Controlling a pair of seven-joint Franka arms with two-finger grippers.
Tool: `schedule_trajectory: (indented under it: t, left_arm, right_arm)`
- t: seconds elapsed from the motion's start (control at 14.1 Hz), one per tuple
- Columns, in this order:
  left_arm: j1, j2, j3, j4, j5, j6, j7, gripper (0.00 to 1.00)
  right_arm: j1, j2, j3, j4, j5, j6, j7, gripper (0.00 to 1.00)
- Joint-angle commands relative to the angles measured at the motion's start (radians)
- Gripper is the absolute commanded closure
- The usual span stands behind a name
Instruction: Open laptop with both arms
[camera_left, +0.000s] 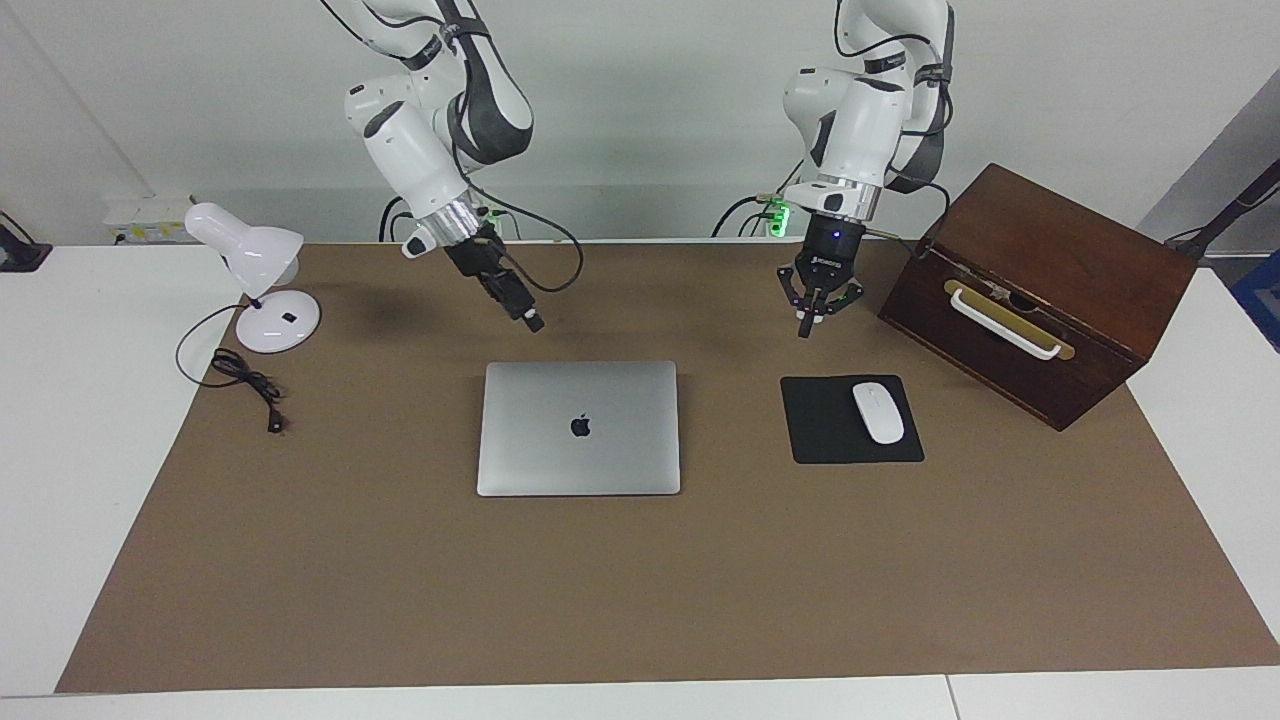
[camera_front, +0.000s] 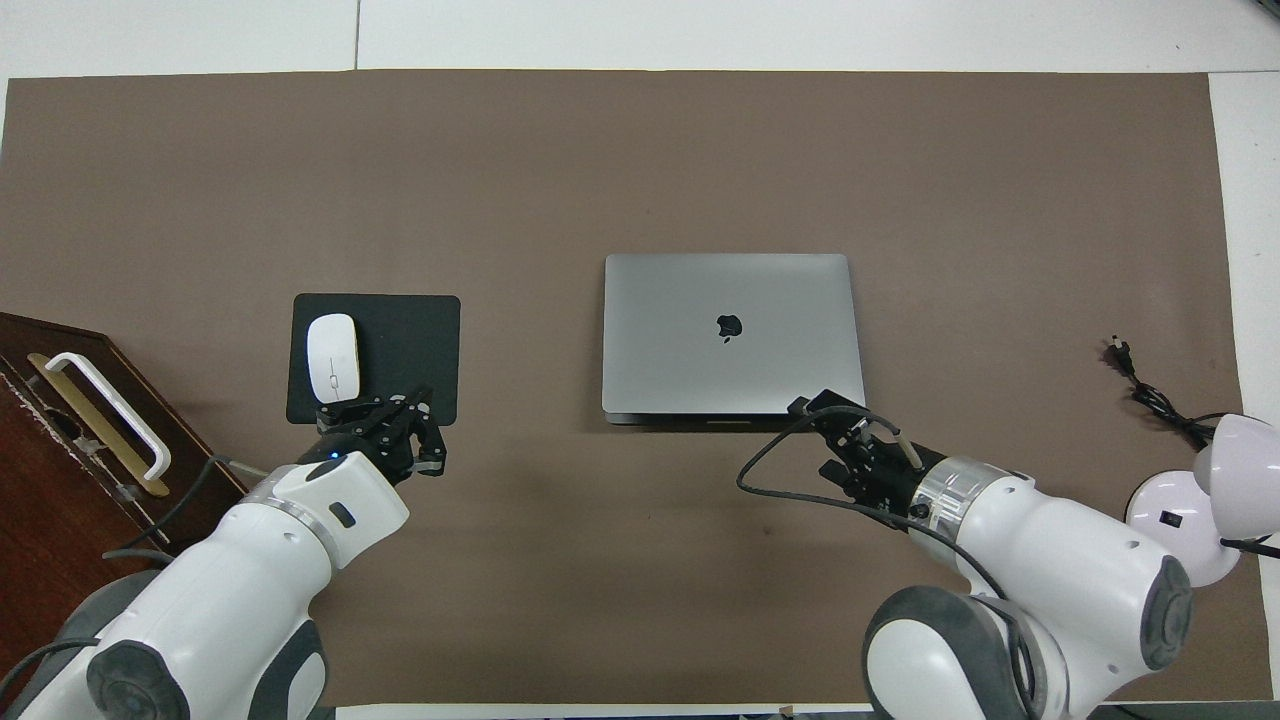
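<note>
Lighting: bright, even, from above. Shadows: soft, faint on the brown mat (camera_left: 640, 600) beneath both arms. Focus: sharp; no glare.
</note>
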Motion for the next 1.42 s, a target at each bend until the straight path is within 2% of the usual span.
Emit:
schedule_trajectory:
  t: [0.0, 0.28, 0.5, 0.92, 1.35]
  left_arm:
    - [-0.089, 0.015, 0.014, -0.044, -0.012, 0.112, -0.004, 1.0]
    - [-0.221, 0.146, 0.014, -0.079, -0.012, 0.316, -0.021, 1.0]
    - [-0.269, 0.231, 0.014, -0.081, -0.012, 0.408, -0.045, 1.0]
    - [-0.319, 0.332, 0.013, -0.072, -0.011, 0.476, -0.075, 1.0]
    - [-0.319, 0.377, 0.013, -0.024, -0.011, 0.474, -0.087, 1.0]
  right_arm:
    - [0.009, 0.002, 0.005, -0.011, 0.051, 0.021, 0.01, 0.0]
    - [0.055, 0.042, 0.005, -0.018, 0.103, 0.027, 0.008, 0.0]
    - [0.059, 0.085, 0.005, -0.017, 0.103, 0.025, -0.007, 0.0]
    - [0.082, 0.163, 0.005, 0.005, 0.112, 0.068, -0.026, 0.0]
    - [0.087, 0.186, 0.005, 0.025, 0.112, 0.101, -0.042, 0.0]
